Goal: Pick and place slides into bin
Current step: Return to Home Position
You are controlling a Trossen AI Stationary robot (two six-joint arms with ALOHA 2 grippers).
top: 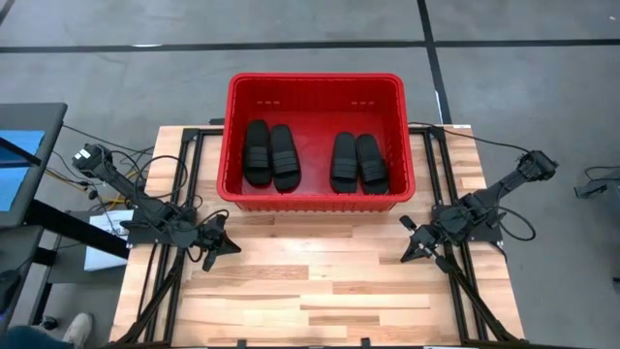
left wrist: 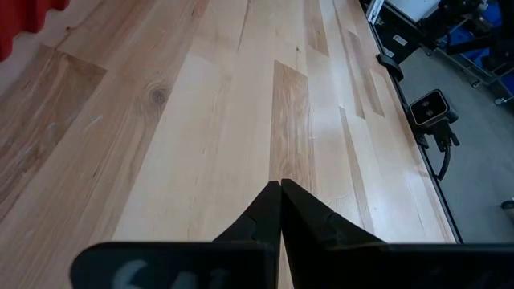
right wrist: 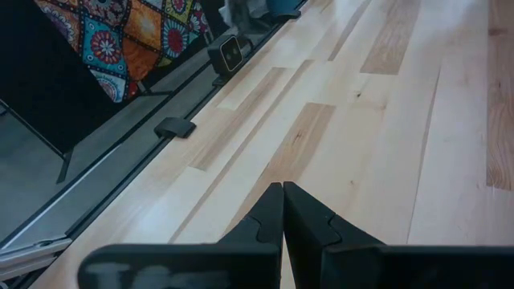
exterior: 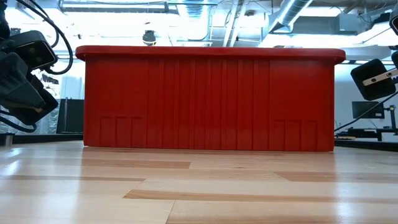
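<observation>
High view: the bin (top: 315, 82) sits at the counter's (top: 320, 291) 12 o'clock edge. All four slides (top: 271, 155) lie flat inside it in two pairs, one toward 9 o'clock and one toward 3 o'clock, toes pointing to 6. The left hand (top: 225, 242) hangs low at the bin's 8 o'clock and the right hand (top: 412, 247) at its 4 o'clock, both apart from the bin.

Low view: the bin's near wall fills the middle and hides the slides. Arm parts show at both edges.

Left wrist view: its fingers (left wrist: 265, 217) are clenched tip to tip and grasp nothing, over bare wood.

Right wrist view: its fingers (right wrist: 269, 217) are likewise clenched and grasp nothing.

The placing looks done, and so does the retreat. I would keep both hands clenched and still, away from the rim.

Count: four slides, one bin, two hands.
</observation>
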